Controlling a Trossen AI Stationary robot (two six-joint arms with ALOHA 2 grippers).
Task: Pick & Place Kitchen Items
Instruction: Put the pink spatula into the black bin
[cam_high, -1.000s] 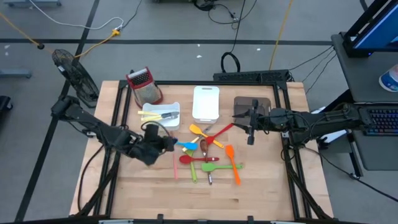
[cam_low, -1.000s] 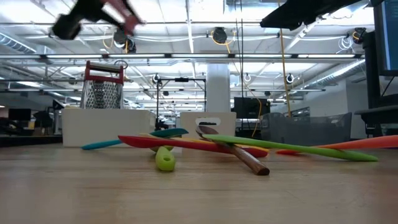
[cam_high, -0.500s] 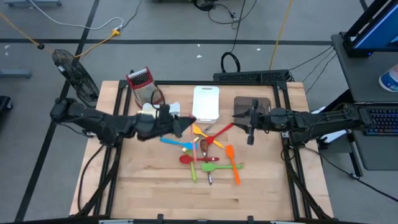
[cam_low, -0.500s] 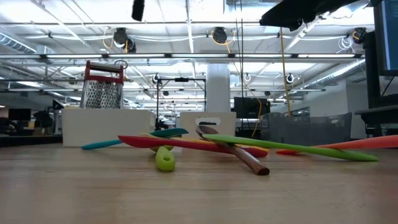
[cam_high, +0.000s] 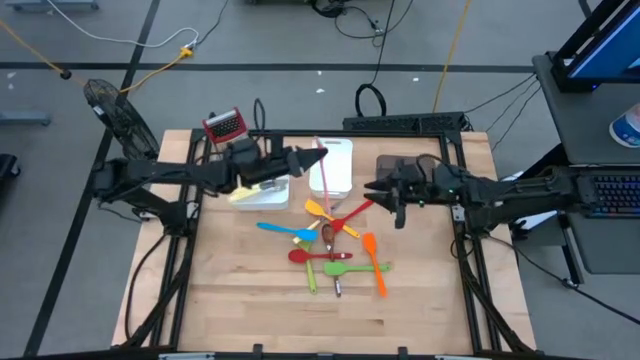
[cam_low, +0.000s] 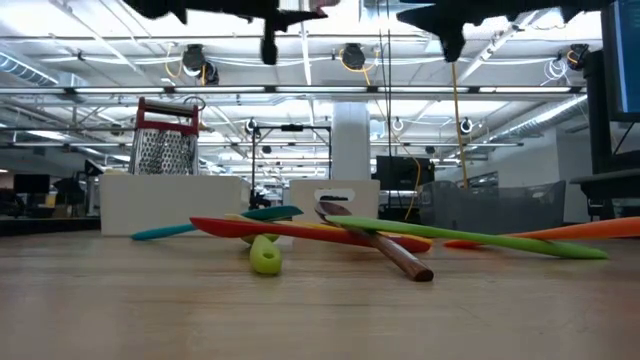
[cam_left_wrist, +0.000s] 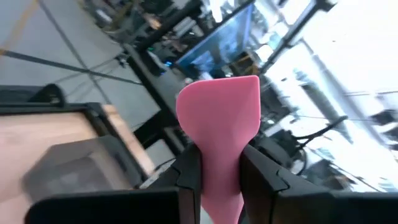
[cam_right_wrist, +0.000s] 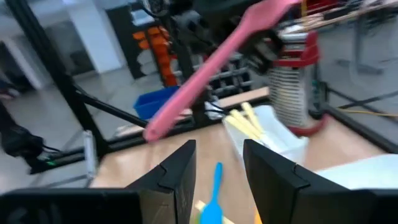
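My left gripper (cam_high: 305, 160) reaches level over the far middle of the table, high above the white trays, shut on a pink spatula (cam_left_wrist: 217, 118). The right wrist view shows that spatula (cam_right_wrist: 211, 62) as a long slanting bar. Loose kitchen items lie in a heap on the wood: a blue spoon (cam_high: 280, 229), a red one (cam_high: 352, 214), an orange one (cam_high: 373, 262) and a green one (cam_high: 352, 268). My right gripper (cam_high: 375, 188) hangs open above the table's right part, in front of the brown tray (cam_high: 410, 165). Nothing is between its fingers (cam_right_wrist: 177, 168). My left gripper pinches the pink spatula's handle (cam_left_wrist: 219, 186) between its two fingers (cam_left_wrist: 189, 174). The flat blade (cam_left_wrist: 221, 109) sticks out past the fingertips. The fingers come in about level from the table's left side. The spatula is lifted clear, high above the table.
A red-topped metal grater (cam_high: 226, 128) stands at the far left. Beside it is a white tray (cam_high: 262, 190) holding yellow utensils. A white board (cam_high: 332, 170) lies at the far middle. A black frame (cam_high: 460, 190) runs around the table's edges.
My left gripper has swung from low over the table's left middle toward the far edge and the right, rising and tipping from slanting partly down to about level. The pink spatula went with it. My right gripper has rolled a little about its own line.
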